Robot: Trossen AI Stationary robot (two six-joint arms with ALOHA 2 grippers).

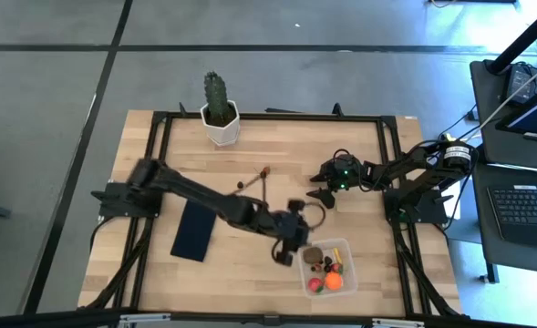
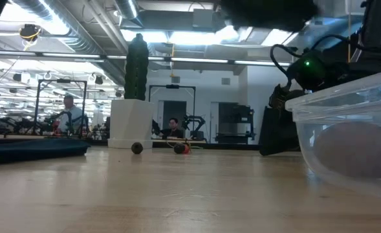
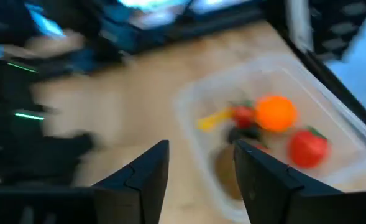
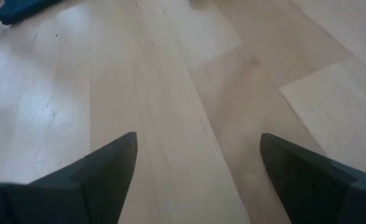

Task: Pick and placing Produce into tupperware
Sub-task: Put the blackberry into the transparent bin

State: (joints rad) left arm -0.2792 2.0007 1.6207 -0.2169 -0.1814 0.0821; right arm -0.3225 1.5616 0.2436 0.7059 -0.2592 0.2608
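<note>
The produce [image 1: 253,179] left on the table, small dark bits at frame centre in the high view, is looking light, hard and prone to rolling; pinching each across its middle seems best. The tub [image 1: 328,266], lower right, is holding an orange ball [image 3: 274,112], red ball [image 3: 307,147], yellow piece [image 3: 211,119] and a brownish lump. The left gripper [image 3: 198,180] is hovering at its edge, jaws parted, empty. The right gripper [image 4: 198,171] is waiting wide open.

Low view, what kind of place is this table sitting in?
Most likely a robotics lab or workshop. Behind the wooden table the low view shows an open hall with exposed ceiling ducts, metal-framed rigs and seated people; the high view adds a laptop beside the table.
</note>
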